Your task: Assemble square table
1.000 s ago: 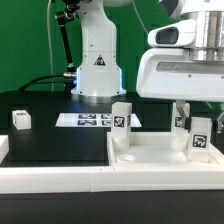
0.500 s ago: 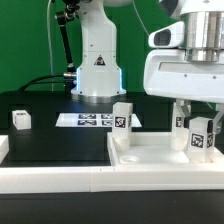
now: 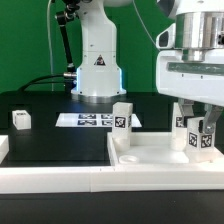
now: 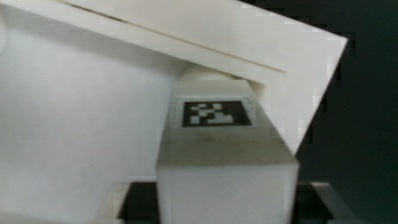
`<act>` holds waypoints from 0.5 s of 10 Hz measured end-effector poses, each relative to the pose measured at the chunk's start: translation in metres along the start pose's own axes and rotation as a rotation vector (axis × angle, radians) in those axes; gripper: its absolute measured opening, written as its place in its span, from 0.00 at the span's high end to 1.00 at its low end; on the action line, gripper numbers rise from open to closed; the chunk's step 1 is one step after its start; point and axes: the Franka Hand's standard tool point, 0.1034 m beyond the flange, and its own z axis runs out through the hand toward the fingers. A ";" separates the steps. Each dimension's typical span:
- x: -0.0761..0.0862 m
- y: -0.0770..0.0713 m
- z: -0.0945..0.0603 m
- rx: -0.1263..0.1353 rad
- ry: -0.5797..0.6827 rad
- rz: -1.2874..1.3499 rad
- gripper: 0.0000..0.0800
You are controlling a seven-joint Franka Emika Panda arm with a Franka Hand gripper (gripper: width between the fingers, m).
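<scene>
At the exterior view's right, pincer [image 3: 198, 124] closed on a slightly tilted tagged leg [image 3: 200, 139], leg held over a corner of the white square tabletop [image 3: 150, 157], tabletop laid on the black surface [image 3: 60, 145], second leg [image 3: 121, 118] upright on it.

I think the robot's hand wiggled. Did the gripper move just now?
Yes. The gripper, gripping the corner leg, turned nearly in place.
</scene>
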 end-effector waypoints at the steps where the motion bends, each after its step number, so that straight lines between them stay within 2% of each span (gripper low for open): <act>1: 0.000 0.001 0.000 -0.002 -0.007 0.088 0.64; 5: -0.002 0.001 0.000 -0.007 -0.016 0.288 0.64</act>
